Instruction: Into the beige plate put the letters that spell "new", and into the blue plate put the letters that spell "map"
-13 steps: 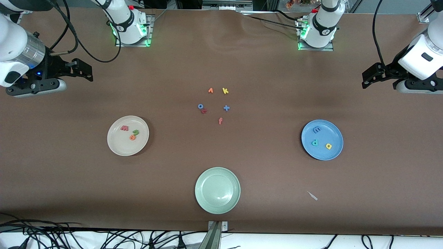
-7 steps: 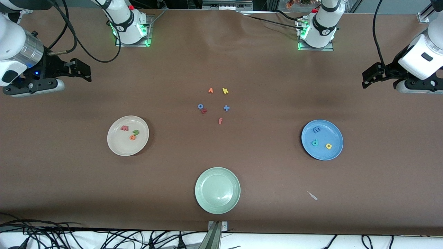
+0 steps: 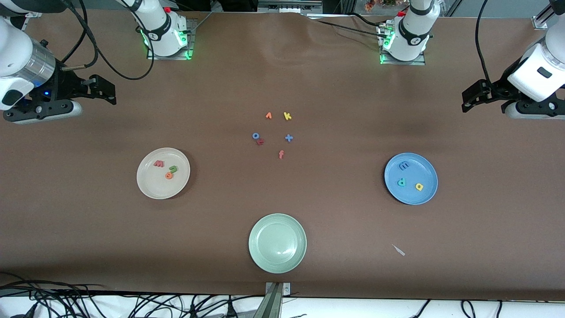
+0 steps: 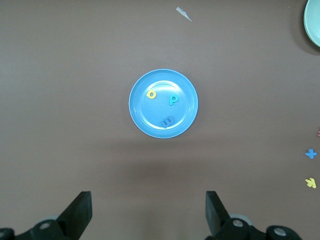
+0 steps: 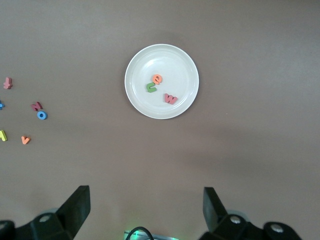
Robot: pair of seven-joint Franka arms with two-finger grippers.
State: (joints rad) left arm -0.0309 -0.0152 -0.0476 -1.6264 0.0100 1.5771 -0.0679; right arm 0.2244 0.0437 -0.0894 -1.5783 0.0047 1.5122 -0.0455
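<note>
Change: right claw [image 3: 106, 90] has drawn slightly toward its end of the desk [image 3: 335, 229]; all else unmoved.
Right claw: wide open, empty.
Left claw [image 3: 471, 100]: wide open, empty, waiting.
Beige plate [image 3: 148, 185]: holds w [image 3: 158, 164], n [image 3: 173, 168], e [image 3: 168, 176].
Blue plate [image 3: 426, 172]: holds m [image 3: 404, 165], p [image 3: 401, 181], yellow letter [image 3: 419, 187].
Around: loose letters [image 3: 273, 132] mid-desk; green plate [image 3: 277, 243] nearest camera.

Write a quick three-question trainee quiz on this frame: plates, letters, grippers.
1. True or false: the beige plate holds the green n, orange e and pinkish-red w.
2. Which plate holds no letters? A) blue plate B) pale green plate C) beige plate
3. Fill in: the left gripper and right gripper both hang with fingers ____, holding nothing.

Key: 1 true. 2 B; the blue plate holds the blue m, teal p and yellow a. 3 open.
</note>
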